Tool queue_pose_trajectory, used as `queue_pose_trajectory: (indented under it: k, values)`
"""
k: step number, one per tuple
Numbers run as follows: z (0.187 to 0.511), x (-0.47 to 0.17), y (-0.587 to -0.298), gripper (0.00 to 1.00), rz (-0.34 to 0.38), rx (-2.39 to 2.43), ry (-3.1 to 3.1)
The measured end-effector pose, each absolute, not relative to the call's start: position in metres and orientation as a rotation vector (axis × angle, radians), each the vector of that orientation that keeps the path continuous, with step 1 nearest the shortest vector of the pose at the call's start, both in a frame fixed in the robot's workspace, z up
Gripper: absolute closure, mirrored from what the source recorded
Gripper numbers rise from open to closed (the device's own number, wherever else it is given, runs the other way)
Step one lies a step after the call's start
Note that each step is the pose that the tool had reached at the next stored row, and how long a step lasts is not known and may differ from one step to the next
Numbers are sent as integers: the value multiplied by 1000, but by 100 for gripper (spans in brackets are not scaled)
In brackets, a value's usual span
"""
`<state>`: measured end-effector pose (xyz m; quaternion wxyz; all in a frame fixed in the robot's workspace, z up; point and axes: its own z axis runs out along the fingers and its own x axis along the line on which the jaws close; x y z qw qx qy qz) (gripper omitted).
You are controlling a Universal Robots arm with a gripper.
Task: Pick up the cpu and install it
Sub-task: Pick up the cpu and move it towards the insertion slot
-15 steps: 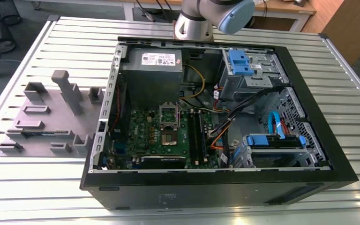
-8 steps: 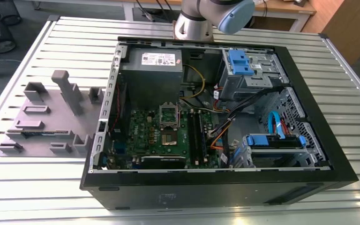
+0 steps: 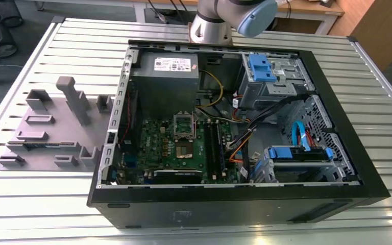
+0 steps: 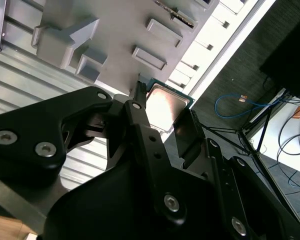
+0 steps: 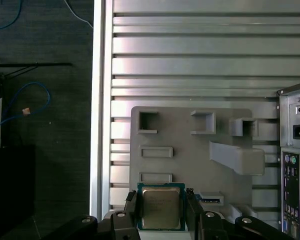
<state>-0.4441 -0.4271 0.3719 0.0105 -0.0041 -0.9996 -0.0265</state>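
Two fingers (image 5: 193, 212) closed on opposite edges of one cpu (image 5: 161, 206), held between them over one grey fixture plate (image 5: 185, 150); open bench (image 5: 190, 65) slats beyond the fingertips, bench edge beside

So we've got the cpu (image 5: 161, 207) pinched on two opposite edges between the two black fingers (image 5: 131, 204) of the claw (image 5: 161, 204). It's a small flat square with a pale silver-grey metal lid and a thin green border peeking out around it. In both wrist views the lid side faces the camera and catches a fair bit of glare. Behind it we see the grey fixture plate (image 5: 190, 150) lying on the slatted tabletop (image 5: 190, 65).
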Motion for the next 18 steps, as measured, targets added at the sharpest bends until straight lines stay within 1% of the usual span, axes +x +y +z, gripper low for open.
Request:
queue_pose_trajectory:
  k: [18]
  values:
    - [372, -437, -427, 53, -83, -13, -3119]
